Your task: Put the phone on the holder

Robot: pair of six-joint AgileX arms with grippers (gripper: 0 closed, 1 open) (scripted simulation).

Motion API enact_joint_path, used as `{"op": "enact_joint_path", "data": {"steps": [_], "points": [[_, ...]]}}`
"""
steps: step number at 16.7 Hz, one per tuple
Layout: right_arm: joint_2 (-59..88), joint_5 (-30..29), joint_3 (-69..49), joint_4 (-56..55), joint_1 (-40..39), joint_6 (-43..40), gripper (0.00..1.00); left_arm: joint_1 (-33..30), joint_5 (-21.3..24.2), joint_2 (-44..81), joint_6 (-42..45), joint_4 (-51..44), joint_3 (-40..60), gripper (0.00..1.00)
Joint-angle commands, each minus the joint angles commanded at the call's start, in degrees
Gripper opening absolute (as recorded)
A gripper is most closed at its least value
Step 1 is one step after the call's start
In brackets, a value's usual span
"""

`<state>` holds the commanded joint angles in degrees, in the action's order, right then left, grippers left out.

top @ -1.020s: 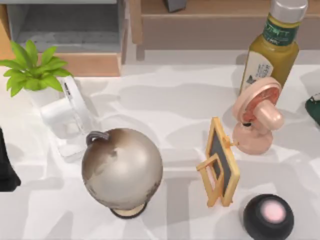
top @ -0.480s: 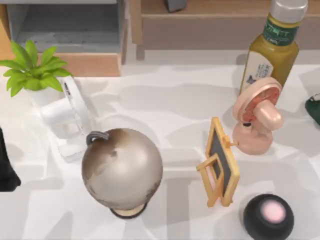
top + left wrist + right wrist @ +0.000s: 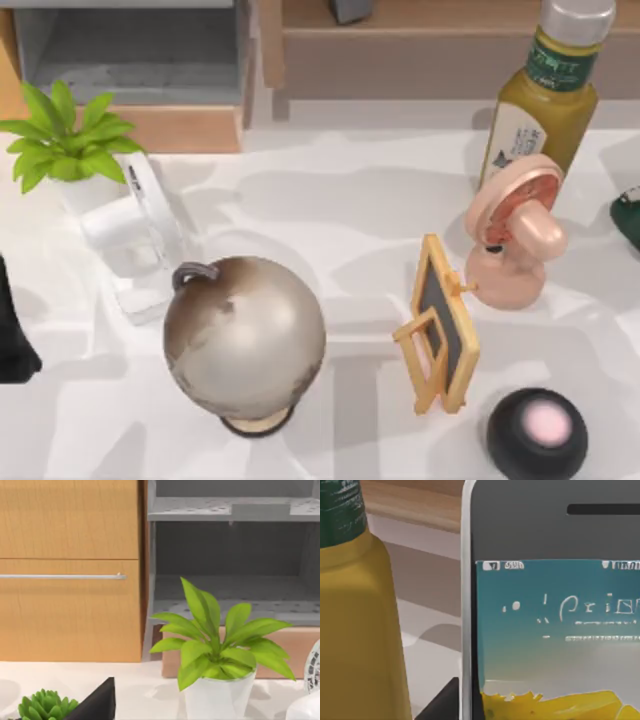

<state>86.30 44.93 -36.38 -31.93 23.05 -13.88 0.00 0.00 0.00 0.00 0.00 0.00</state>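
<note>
Seemingly at pickup, phone point(image 3: 545, 630) close beside the bottle point(image 3: 355, 620) at the counter point(image 3: 350, 200) right, grip unclear, left arm parked left — next, a steady carry to its rest.

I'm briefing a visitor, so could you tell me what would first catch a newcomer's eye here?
Probably the large pale globe near the table's front, left of centre. Next, the pink desk fan at the right, with the tall olive bottle behind it. In the right wrist view, the phone looms close beside that bottle.
</note>
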Motion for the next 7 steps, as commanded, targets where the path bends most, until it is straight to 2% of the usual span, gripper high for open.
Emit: {"op": "enact_joint_path", "data": {"steps": [1, 2, 7], "points": [[0.00, 0.00, 0.00, 0.00, 0.00, 0.00, 0.98, 0.00, 0.00, 0.00, 0.00, 0.00, 0.00, 1.00], [0.00, 0.00, 0.00, 0.00, 0.00, 0.00, 1.00, 0.00, 0.00, 0.00, 0.00, 0.00, 0.00, 1.00], [0.00, 0.00, 0.00, 0.00, 0.00, 0.00, 1.00, 0.00, 0.00, 0.00, 0.00, 0.00, 0.00, 1.00]]}}
